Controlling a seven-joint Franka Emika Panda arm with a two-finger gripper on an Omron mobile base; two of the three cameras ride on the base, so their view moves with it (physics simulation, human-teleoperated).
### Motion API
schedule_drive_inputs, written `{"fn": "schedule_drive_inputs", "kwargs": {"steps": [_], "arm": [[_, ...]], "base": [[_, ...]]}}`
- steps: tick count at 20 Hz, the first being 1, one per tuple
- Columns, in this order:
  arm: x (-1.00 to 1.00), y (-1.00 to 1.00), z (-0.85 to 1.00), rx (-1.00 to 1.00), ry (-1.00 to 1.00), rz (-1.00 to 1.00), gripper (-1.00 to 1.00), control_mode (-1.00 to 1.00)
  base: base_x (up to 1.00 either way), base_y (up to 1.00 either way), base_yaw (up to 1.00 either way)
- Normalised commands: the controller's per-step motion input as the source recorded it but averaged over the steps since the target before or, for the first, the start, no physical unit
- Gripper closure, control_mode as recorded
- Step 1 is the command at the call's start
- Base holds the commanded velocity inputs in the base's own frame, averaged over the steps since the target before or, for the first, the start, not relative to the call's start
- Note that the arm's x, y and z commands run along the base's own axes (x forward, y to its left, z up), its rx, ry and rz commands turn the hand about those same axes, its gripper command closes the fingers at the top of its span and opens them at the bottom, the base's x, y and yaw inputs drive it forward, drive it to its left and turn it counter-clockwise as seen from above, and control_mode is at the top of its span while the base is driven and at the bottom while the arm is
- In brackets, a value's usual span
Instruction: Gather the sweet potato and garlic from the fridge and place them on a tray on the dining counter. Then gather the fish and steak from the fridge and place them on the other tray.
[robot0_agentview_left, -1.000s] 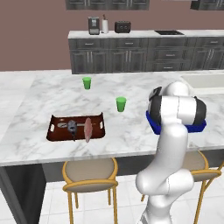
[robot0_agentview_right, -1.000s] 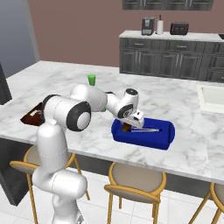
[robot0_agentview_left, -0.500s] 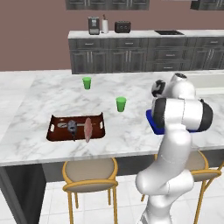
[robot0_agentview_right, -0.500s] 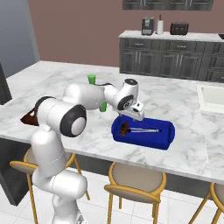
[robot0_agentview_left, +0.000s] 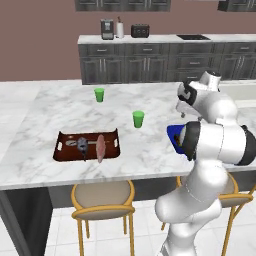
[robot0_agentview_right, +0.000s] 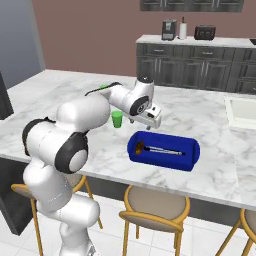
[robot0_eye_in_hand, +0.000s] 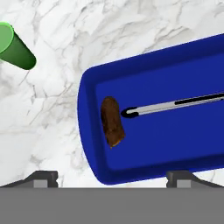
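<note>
The blue tray (robot0_eye_in_hand: 175, 131) lies on the marbled dining counter (robot0_agentview_right: 75, 95). A brown sweet potato (robot0_eye_in_hand: 112, 121) rests in its left end, seen also in the right base view (robot0_agentview_right: 139, 147). My gripper (robot0_eye_in_hand: 112, 179) hovers above that end of the tray (robot0_agentview_right: 162, 150), open, with nothing between its fingertips (robot0_eye_in_hand: 41, 178). From the sides the gripper (robot0_agentview_right: 152, 118) (robot0_agentview_left: 182, 113) points down over the counter. The dark brown other tray (robot0_agentview_left: 64, 148) holds the grey fish (robot0_agentview_left: 82, 146) and the pink steak (robot0_agentview_left: 101, 146) side by side. The garlic is out of view.
A slim silver and black utensil (robot0_eye_in_hand: 175, 104) lies along the blue tray beside the sweet potato. One green cup (robot0_agentview_right: 117, 119) stands just left of the gripper, another (robot0_agentview_left: 99, 94) farther back. A tall grey front, likely the fridge (robot0_agentview_right: 17, 35), stands far left. Stools line the counter's near edge.
The gripper has risen from the blue tray's left end and its jaws have spread wide. The sweet potato stays lying in the tray.
</note>
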Motion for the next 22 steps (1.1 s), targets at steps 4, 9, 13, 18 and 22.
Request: {"fn": "schedule_drive_inputs", "kwargs": {"steps": [4,9,13,18,22], "arm": [[-0.75,0.42,0.42,-0.01,-0.08,0.00,-1.00,-1.00],[-0.75,0.38,0.46,-0.01,-0.11,0.00,-1.00,-1.00],[-0.78,0.41,0.38,-0.02,-0.17,0.00,-1.00,-1.00],[-0.73,0.58,0.18,-0.06,-0.16,0.00,-1.00,-1.00],[-0.67,0.61,0.12,-0.07,-0.16,0.01,-1.00,-1.00]], "base": [[0.00,0.00,0.00],[0.00,0.00,0.00],[0.00,0.00,0.00],[0.00,0.00,0.00],[0.00,0.00,0.00]]}}
